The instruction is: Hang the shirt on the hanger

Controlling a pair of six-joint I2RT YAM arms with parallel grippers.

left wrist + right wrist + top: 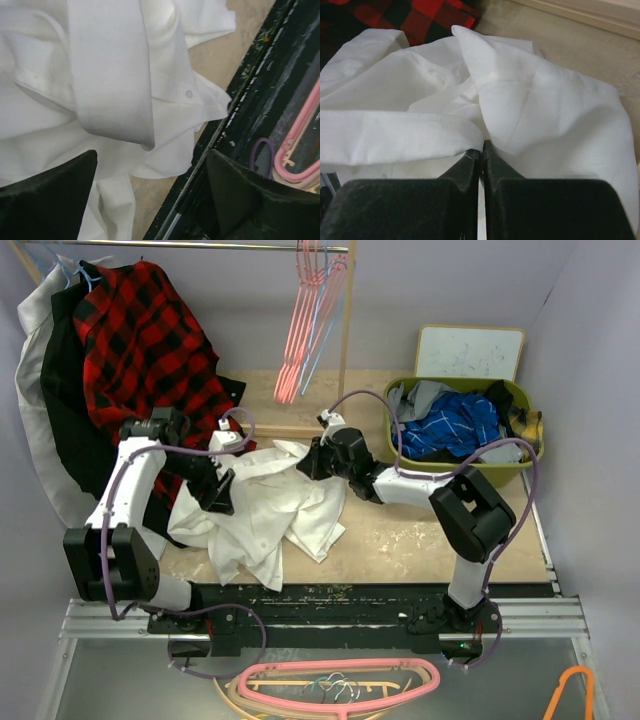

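- Left gripper [220,492] hangs over the left side of the shirt [272,508], its fingers [50,187] spread wide and clamping nothing.
- Right gripper [481,148] is closed, pinching a fold of the white cloth at the shirt's far edge.
- Shirt lies crumpled on the table [420,540] between both arms, touching the red plaid shirt [150,335].

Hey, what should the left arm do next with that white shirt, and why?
Probably lower the left gripper and close it on the fold of the white shirt right beneath. Its jaws stand open, gripping nothing. The cloth lies crumpled, and the right gripper looks pinched shut on another fold.
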